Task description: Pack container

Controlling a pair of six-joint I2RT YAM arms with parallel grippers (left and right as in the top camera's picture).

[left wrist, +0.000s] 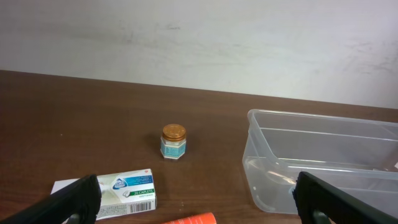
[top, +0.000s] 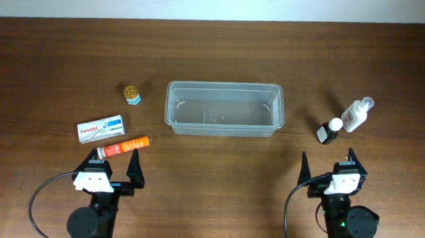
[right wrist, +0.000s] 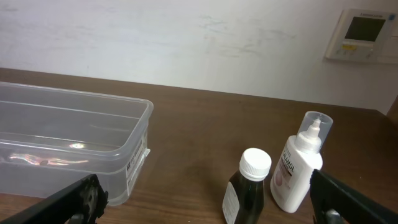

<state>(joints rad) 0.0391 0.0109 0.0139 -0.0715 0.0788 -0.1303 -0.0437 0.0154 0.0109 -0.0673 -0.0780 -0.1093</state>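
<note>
Packing step: not begun; the container (top: 224, 112) sits empty at the middle of the desk (top: 48, 59).
Pincers: left pincer (top: 113, 160) and right pincer (top: 328, 163) both spread, holding nothing.
Next move: probably the left takes the orange tube (top: 127, 146) lying just ahead, which calls for a low, aligned grasp.
Room: open desk on both sides of the container; its rim needs clearing.

surface: you're looking at a dark brown wood-grain table (top: 216, 185) that fills almost the whole overhead view | wall: plain off-white wall (left wrist: 205, 43) right behind the far edge, with a few faint scuffs | fixture: small white wall panel (right wrist: 363, 35) with a greyish screen, upper right in the right wrist view | light: soft, even, slight sheen on the wood
</note>
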